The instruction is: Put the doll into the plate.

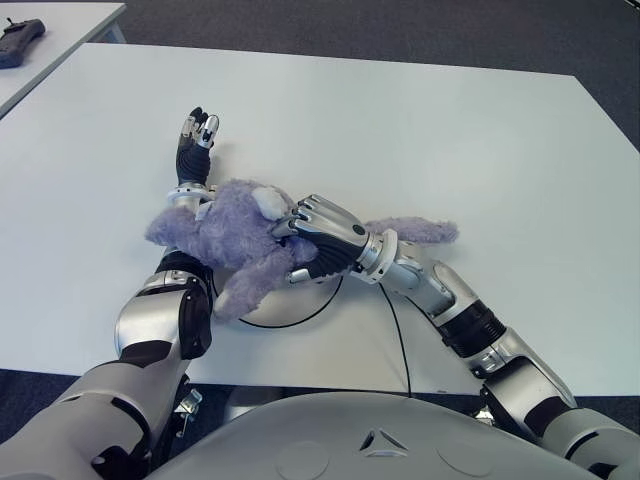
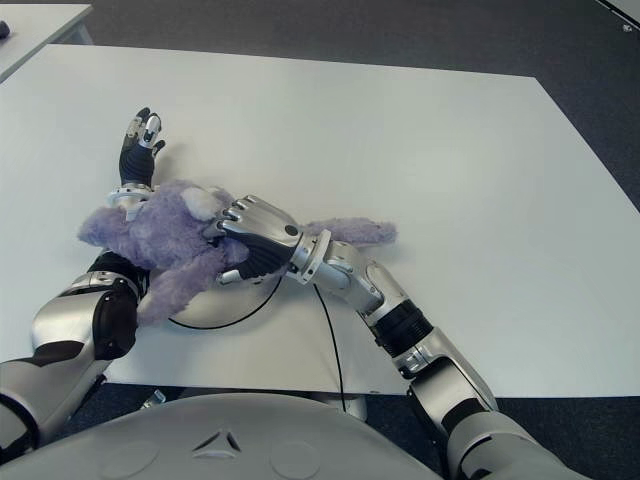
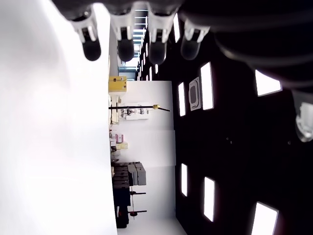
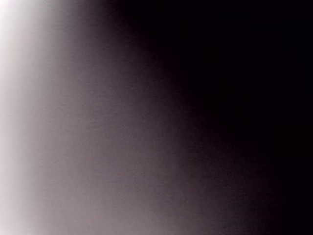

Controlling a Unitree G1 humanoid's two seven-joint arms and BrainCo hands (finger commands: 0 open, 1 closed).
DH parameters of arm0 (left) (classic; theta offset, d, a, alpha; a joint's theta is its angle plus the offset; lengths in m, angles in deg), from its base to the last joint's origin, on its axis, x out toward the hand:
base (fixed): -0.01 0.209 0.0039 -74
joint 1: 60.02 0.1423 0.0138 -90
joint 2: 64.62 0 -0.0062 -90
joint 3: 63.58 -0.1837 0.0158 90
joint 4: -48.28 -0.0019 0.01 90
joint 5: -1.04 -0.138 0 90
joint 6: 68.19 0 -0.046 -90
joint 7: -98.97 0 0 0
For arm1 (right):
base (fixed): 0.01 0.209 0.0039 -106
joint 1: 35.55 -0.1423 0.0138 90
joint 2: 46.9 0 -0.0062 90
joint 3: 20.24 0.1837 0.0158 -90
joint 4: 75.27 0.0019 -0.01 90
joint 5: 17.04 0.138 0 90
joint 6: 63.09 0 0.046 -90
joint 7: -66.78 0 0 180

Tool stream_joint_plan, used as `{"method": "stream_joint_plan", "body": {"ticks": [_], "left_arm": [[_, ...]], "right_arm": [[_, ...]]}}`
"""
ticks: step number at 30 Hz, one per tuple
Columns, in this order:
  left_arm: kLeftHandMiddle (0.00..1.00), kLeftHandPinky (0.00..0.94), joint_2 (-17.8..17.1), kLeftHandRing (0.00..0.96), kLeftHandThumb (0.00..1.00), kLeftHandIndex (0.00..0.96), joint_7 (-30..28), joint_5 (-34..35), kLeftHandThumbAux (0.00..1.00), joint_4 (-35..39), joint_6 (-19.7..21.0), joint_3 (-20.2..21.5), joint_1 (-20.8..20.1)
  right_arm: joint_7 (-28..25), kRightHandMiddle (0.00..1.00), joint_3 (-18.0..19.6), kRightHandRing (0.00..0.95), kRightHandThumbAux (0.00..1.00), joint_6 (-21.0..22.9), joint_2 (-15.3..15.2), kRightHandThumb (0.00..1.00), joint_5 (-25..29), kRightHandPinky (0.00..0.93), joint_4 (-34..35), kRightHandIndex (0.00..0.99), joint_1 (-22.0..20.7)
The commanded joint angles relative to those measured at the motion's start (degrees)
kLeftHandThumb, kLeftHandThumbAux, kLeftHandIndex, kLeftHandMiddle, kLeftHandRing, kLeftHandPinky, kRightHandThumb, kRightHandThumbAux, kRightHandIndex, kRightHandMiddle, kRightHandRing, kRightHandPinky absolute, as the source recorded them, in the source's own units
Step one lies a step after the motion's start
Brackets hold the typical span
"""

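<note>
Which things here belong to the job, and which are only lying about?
Job: purple doll, being let go by the right hand; white plate under it; left hand, open, beyond the doll.
Lying about: dark device on the side table.

Office or lab: white tables point(image 1: 420, 130), carpet point(image 1: 400, 30).

White table point(image 1: 420, 130) with a white plate point(image 1: 300, 300) under a purple doll point(image 1: 235, 240)

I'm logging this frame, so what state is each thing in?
doll: lying across the plate, being let go.
plate: flat on the table, mostly covered.
right robot hand: opening on the doll.
left robot hand: fingers extended, holding nothing, beyond the doll.
</note>
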State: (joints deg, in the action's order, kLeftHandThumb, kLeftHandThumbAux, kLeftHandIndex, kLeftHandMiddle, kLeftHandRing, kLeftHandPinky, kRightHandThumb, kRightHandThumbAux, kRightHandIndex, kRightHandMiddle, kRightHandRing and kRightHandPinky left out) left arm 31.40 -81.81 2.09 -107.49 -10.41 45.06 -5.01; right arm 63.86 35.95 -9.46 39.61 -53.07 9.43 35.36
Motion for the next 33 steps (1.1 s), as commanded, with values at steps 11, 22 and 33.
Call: {"method": "stream_joint_plan", "body": {"ticks": [11,22,33], "left_arm": [[0.095,0.000,8.28,0.032,0.000,0.066,0.57,0.49,0.357,-8.68,2.02,-0.83,13.60],[0.083,0.000,8.23,0.020,0.000,0.054,1.37,0.28,0.353,-8.70,2.98,-1.03,13.47],[0.080,0.000,8.34,0.019,0.000,0.052,1.27,0.33,0.354,-8.64,2.65,-1.04,13.52]], "right_arm": [[-21.31,0.000,-9.78,0.000,0.363,9.76,-4.27,0.130,-5.04,0.000,-5.77,0.000,5.02],[-19.45,0.000,-10.72,0.000,0.243,7.78,-5.15,0.116,-5.33,0.000,-6.26,0.000,4.68],[-19.77,0.000,-10.50,0.000,0.218,8.72,-5.14,0.122,-4.40,0.000,-5.73,0.000,5.20]]}}
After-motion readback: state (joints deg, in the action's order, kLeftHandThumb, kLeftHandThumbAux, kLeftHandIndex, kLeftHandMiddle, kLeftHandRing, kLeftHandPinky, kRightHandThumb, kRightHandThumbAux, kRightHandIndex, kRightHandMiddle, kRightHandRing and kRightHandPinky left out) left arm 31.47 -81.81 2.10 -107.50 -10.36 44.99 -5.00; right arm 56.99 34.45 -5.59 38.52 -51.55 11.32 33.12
